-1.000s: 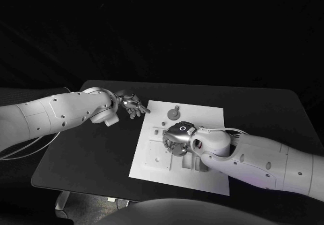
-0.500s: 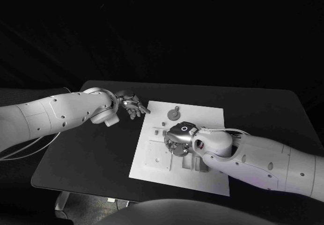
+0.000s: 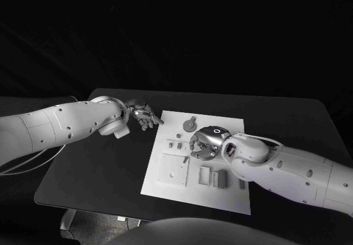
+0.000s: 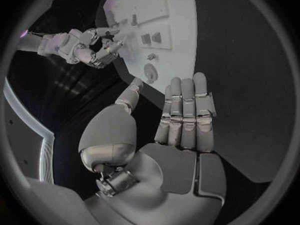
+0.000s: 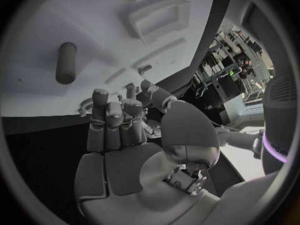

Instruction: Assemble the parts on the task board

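Observation:
The white task board (image 3: pixel 221 196) lies in the middle of the black table. My right hand (image 3: pixel 206 143) hovers over the board's upper middle with its fingers curled in against the thumb (image 5: pixel 165 105). It holds nothing. A round grey gear (image 3: pixel 190 124) lies near the board's far edge, just beyond that hand. My left hand (image 3: pixel 143 116) hangs off the board's far left corner, fingers (image 4: pixel 184 110) straight and close together, holding nothing.
Two small pegs (image 3: pixel 174 145) stand left of the right hand. A square plate (image 3: pixel 173 170) and upright rectangular blocks (image 3: pixel 213 176) sit on the board's near half. A short cylinder (image 5: pixel 65 62) lies on the board. Bare black table (image 3: pixel 96 163) surrounds the board.
My right hand has moved from the board's middle toward the far edge. The thumb under its fingers has moved with it. The left hand has stayed put.

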